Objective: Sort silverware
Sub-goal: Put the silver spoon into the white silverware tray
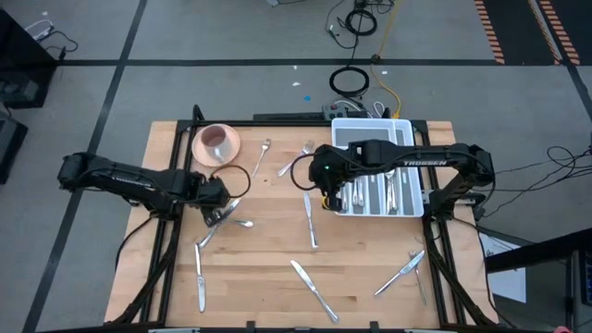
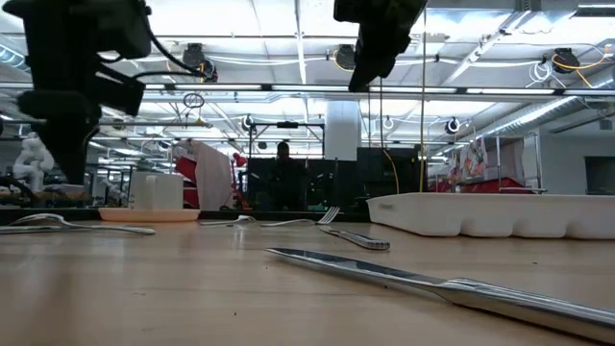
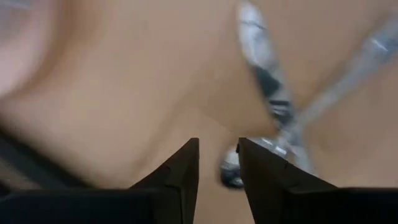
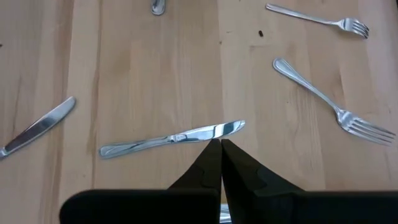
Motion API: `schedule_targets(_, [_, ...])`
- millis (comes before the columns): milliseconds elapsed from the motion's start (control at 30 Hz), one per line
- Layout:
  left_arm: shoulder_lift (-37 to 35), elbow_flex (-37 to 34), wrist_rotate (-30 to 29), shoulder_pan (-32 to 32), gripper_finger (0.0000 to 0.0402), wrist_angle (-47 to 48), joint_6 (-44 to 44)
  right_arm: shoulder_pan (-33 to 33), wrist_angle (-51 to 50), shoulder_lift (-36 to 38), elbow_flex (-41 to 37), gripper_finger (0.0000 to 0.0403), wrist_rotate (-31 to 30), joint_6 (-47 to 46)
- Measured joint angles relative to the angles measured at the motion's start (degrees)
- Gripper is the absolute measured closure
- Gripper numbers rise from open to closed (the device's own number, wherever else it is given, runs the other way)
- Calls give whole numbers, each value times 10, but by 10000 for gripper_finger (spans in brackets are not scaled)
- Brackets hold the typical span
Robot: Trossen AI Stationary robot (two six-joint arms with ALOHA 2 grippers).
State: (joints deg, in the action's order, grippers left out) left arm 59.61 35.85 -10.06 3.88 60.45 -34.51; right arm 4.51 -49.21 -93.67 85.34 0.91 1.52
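Left gripper (image 1: 220, 215) spread above silverware (image 1: 231, 220) near the table's (image 1: 277, 277) left edge; right gripper (image 1: 329, 198) pressed together beside the tray (image 1: 375, 129)

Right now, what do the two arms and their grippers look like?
Both arms are dark, nearly black, jointed links. The right arm bears white lettering along its forearm; the left arm shows faint lettering too. A black cable loops beside each wrist. The left gripper and right gripper have flat, wedge-shaped black fingers.
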Motion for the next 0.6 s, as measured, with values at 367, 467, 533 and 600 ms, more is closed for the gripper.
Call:
schedule_targets(367, [0, -8, 92, 0, 271, -95, 98, 10, -11, 0, 0, 403, -12, 7])
schedule_targets(467, [0, -8, 96, 0, 243, -96, 93, 11, -16, 0, 0, 403, -12, 5])
schedule_targets(533, [1, -8, 97, 0, 222, -96, 67, 11, -21, 0, 0, 403, -12, 6])
schedule_targets(600, [8, -8, 99, 0, 204, -92, 12, 11, -29, 0, 0, 403, -12, 6])
